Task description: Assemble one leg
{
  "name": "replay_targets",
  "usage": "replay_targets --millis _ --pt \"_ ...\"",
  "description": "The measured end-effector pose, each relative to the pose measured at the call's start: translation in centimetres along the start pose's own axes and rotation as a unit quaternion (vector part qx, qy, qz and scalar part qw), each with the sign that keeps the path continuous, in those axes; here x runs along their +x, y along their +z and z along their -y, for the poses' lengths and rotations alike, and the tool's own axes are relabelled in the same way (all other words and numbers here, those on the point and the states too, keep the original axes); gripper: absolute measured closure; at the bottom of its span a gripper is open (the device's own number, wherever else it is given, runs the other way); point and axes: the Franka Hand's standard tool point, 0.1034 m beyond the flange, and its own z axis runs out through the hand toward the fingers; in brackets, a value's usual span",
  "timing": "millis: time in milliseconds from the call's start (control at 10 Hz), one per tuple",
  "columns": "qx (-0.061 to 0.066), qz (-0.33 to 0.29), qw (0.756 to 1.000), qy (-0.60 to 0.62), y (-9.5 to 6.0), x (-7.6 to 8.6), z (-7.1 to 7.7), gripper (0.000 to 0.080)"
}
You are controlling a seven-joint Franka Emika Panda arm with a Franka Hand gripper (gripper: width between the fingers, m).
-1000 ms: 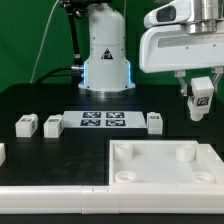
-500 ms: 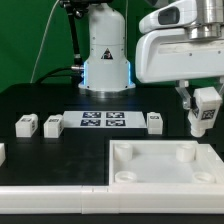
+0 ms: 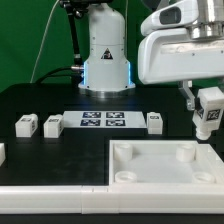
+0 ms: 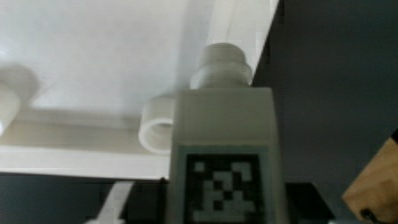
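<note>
While it hangs above the white panel's (image 3: 150, 176) far corner at ext. view's right, gripper (image 3: 205, 100) is clamped on the leg (image 3: 210, 118), tag (image 3: 212, 115) facing cam

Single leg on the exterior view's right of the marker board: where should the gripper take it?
Come from straight above and pinch the leg across its two side faces, mid-body. It sits low on the table, apart from the marker board, with free space either side.
</note>
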Motion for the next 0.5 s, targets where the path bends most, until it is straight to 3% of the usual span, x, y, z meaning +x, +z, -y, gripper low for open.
replay_targets --millis 200,500 --pt "0.001 -0.069 0.997 -0.021 -0.2 0.2 -0.2 0.0508" --pt "-0.007 -0.084 0.994 -0.077 0.8 2.6 -1.1 0.0508"
